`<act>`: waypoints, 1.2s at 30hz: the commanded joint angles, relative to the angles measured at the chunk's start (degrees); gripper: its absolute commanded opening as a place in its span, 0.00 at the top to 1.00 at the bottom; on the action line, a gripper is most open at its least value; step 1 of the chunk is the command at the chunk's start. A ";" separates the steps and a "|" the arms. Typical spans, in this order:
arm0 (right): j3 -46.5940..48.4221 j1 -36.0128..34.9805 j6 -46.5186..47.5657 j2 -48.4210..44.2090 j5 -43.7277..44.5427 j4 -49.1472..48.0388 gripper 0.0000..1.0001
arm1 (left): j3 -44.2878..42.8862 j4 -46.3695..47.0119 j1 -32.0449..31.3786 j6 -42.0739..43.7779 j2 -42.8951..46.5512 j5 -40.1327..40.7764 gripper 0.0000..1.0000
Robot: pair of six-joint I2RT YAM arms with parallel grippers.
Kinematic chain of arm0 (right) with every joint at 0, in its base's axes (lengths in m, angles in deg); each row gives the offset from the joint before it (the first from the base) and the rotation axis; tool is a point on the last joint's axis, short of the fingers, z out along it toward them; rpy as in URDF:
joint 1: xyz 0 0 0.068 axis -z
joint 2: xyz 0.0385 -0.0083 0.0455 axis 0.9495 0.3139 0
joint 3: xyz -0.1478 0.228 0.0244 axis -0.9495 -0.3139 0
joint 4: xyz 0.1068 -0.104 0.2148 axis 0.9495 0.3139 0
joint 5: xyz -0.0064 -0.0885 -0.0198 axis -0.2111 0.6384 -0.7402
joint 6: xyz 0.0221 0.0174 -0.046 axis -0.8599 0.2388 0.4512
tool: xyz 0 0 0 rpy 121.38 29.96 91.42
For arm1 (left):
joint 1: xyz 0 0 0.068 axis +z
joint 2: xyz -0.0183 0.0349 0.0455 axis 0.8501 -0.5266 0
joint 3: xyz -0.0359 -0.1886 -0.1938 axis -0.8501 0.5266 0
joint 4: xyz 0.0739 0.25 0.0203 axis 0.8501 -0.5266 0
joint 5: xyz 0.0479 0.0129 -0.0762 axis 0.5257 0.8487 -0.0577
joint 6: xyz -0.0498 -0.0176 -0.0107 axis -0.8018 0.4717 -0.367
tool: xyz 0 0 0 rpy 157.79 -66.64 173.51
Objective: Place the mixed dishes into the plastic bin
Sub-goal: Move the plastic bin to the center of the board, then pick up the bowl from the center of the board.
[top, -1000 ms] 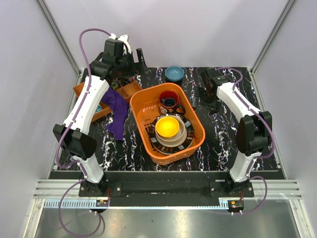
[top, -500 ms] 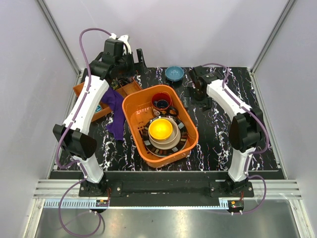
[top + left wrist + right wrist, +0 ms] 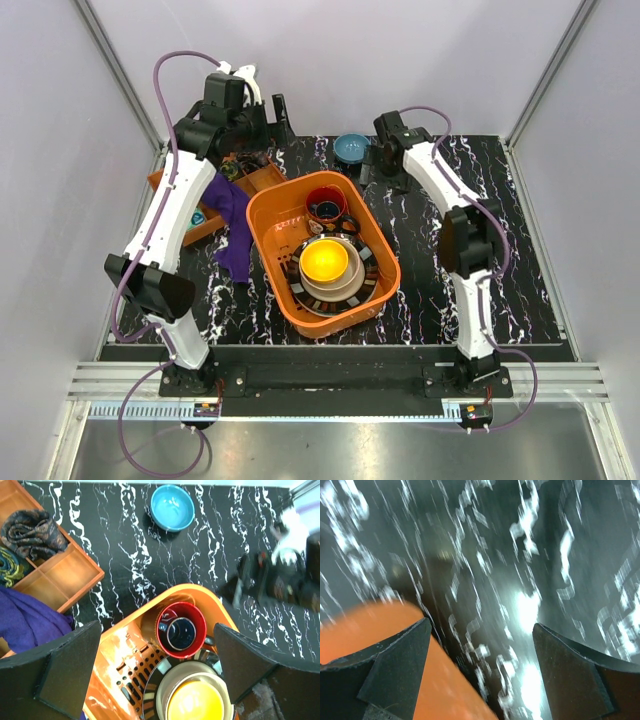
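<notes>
The orange plastic bin (image 3: 320, 325) sits mid-table. Inside it, an orange-yellow bowl (image 3: 324, 260) rests in a beige bowl (image 3: 346, 286) on a dark striped-rim plate (image 3: 302, 287), with a red mug (image 3: 326, 205) behind them. A small blue bowl (image 3: 351, 148) stands on the table behind the bin. My right gripper (image 3: 373, 168) is open and low, just right of that bowl; its blurred wrist view shows the bin's rim (image 3: 395, 650) at lower left. My left gripper (image 3: 280, 115) hangs open and empty high above the bin (image 3: 125, 645), mug (image 3: 181, 630) and blue bowl (image 3: 172, 500).
A brown-orange compartment tray (image 3: 262, 180) holding dark cloths lies at the back left, with a purple cloth (image 3: 235, 235) draped between it and the bin. Frame posts and grey walls close in the black marbled table (image 3: 440, 270).
The bin slid and turned to the left. My right arm swung toward the back left, ending beside the small blue bowl. The left arm rose slightly.
</notes>
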 commanded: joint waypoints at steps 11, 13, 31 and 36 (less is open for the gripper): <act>31.72 3.68 -11.62 23.05 -8.50 -10.99 0.09 | 4.17 1.11 0.31 -0.82 4.13 0.99 0.01; 30.05 4.03 -13.20 22.96 -9.47 -15.46 0.09 | 4.87 1.02 0.31 -0.91 4.66 1.34 0.01; 35.94 5.35 -24.45 32.10 -10.09 -24.62 0.09 | 9.27 1.02 0.31 -1.70 7.48 3.54 0.01; 36.02 5.61 -27.09 33.24 -9.12 -27.52 0.09 | 10.58 1.11 0.31 -1.96 8.35 3.63 0.01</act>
